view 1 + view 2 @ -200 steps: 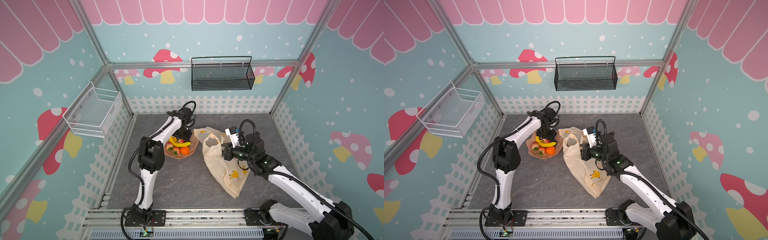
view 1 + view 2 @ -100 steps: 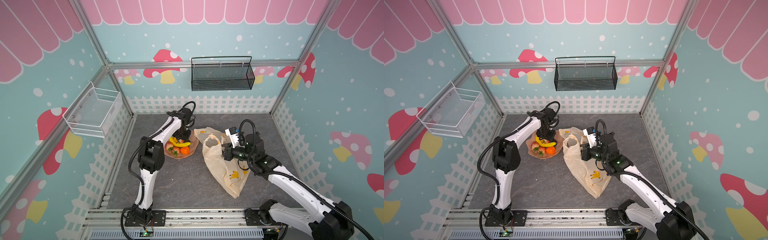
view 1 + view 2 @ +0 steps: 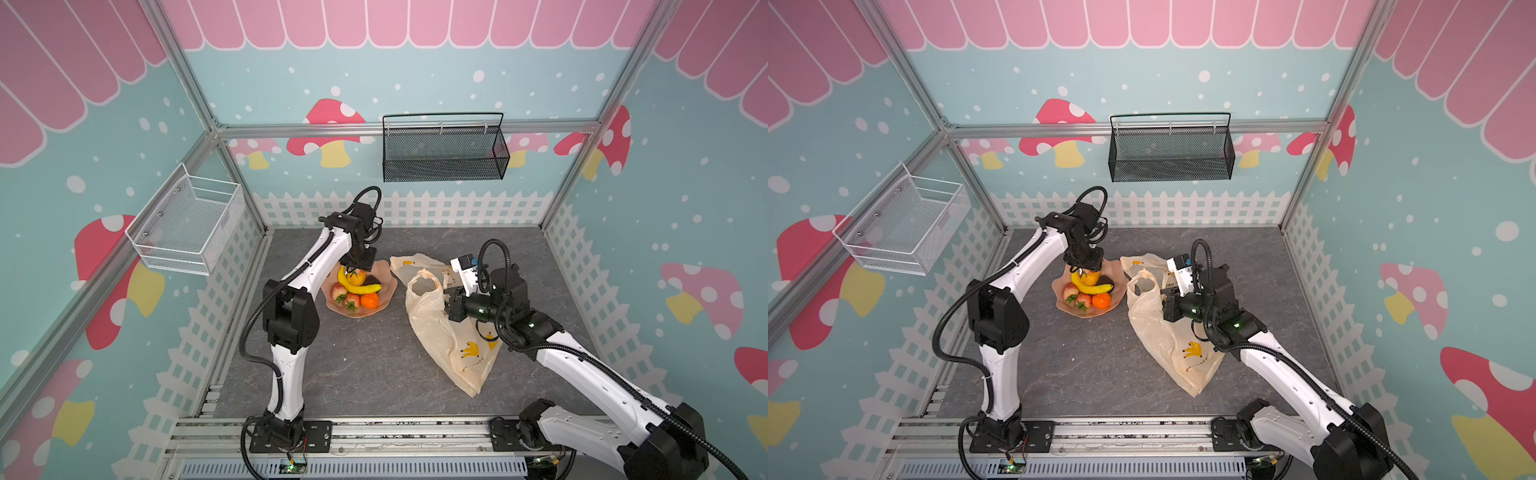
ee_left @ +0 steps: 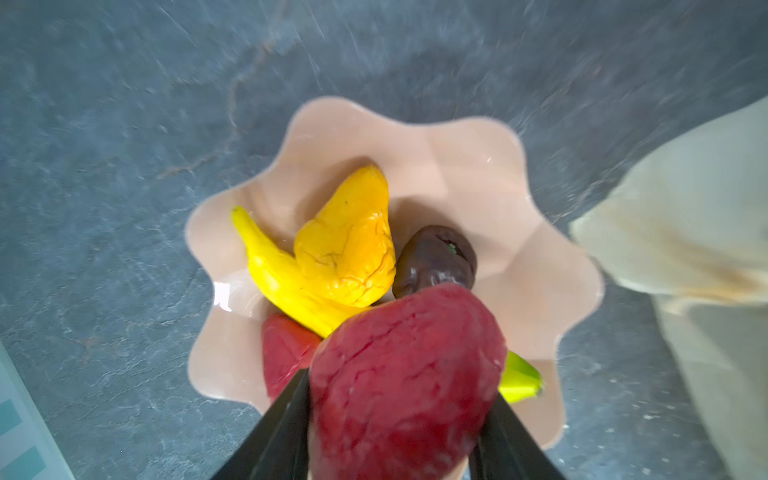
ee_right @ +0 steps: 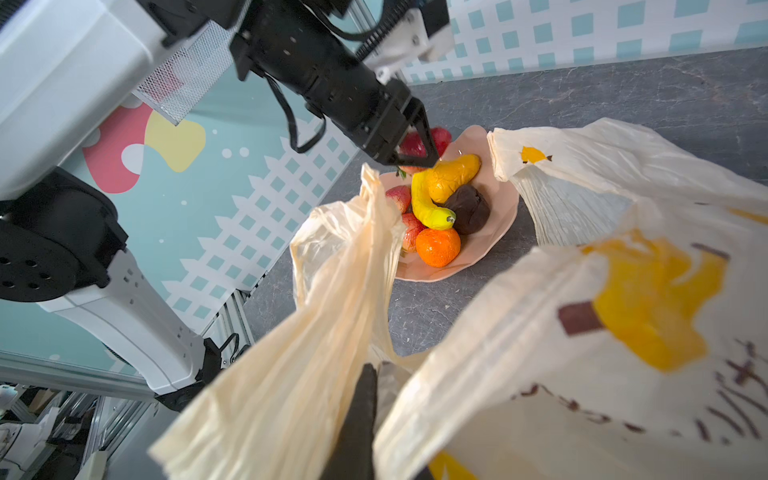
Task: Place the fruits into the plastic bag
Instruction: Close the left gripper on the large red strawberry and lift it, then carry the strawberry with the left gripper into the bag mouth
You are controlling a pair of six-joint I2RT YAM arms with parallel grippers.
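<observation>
at the centre of a top view, the left claw (image 3: 354,271) hangs over the dish (image 3: 388,291); to its right the right claw (image 3: 449,306) is pressed together on the rim of the bag (image 3: 461,345) on the bench (image 3: 365,365). low in the left wrist view, a strawberry (image 4: 407,374) is pinched in the left claw. in the right wrist view the bag's mouth looks narrow: the strawberry could slip, or hit the limp handle (image 5: 353,257) and land outside.
</observation>
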